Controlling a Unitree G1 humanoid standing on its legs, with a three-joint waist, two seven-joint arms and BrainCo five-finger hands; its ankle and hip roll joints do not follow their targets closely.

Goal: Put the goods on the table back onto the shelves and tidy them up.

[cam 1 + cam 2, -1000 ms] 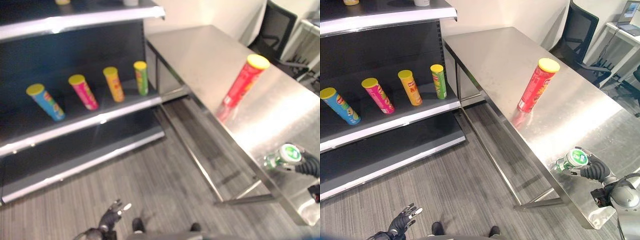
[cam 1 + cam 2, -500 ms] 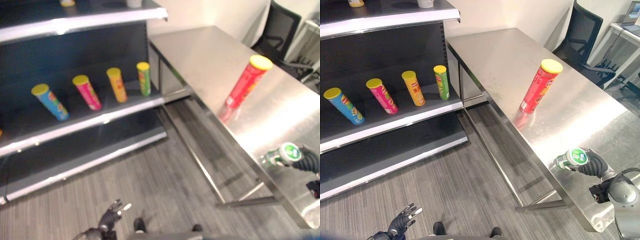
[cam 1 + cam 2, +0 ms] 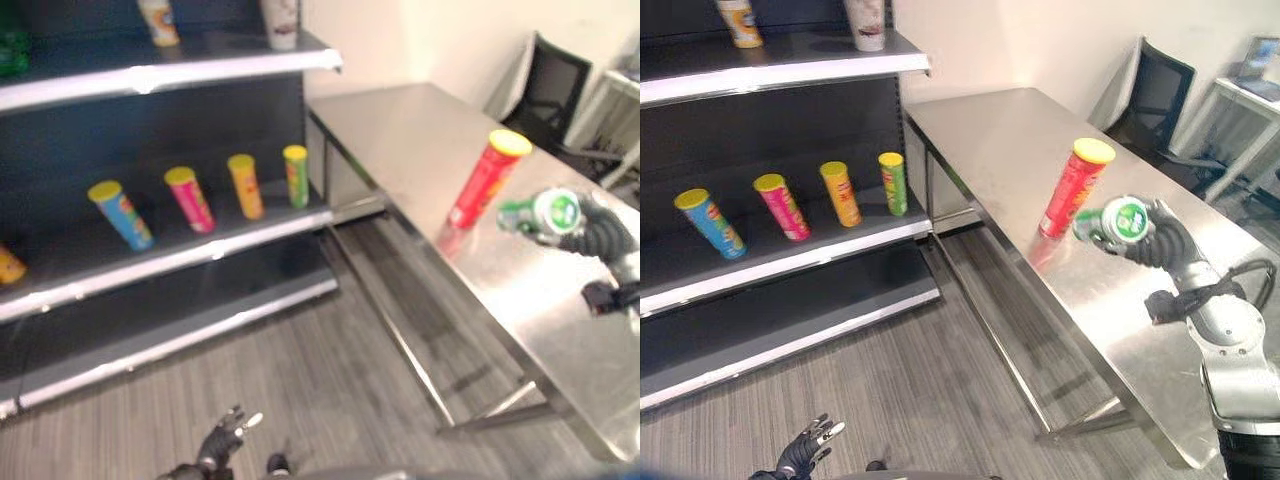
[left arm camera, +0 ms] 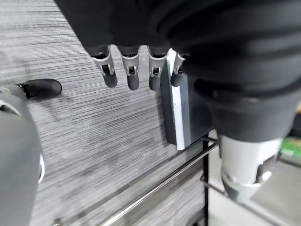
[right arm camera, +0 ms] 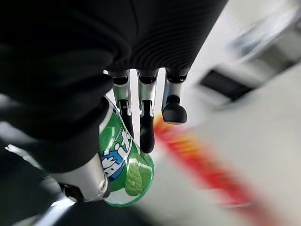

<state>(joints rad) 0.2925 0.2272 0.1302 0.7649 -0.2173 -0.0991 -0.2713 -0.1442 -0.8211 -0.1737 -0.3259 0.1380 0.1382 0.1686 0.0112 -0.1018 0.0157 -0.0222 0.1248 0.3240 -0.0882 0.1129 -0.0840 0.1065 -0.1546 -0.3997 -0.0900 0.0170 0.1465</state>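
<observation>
My right hand (image 3: 1167,243) is shut on a green drink bottle (image 3: 1119,220) and holds it on its side in the air above the steel table (image 3: 1012,134). In the right wrist view the fingers (image 5: 146,126) curl round the green bottle (image 5: 123,170). A tall red tube with a yellow lid (image 3: 1072,189) stands upright on the table, just beyond the bottle. My left hand (image 3: 806,459) hangs low over the floor with its fingers (image 4: 129,71) straight and nothing in it.
Dark shelves (image 3: 790,255) stand to the left of the table. Blue (image 3: 708,222), pink (image 3: 782,206), orange (image 3: 840,193) and green (image 3: 893,183) tubes stand in a row on the middle shelf. Two cups (image 3: 866,22) sit on the top shelf. A black chair (image 3: 1152,98) stands beyond the table.
My right hand has lifted the green bottle off the table's near edge and carried it up beside the red tube. The camera has tilted upward. The left hand stays put.
</observation>
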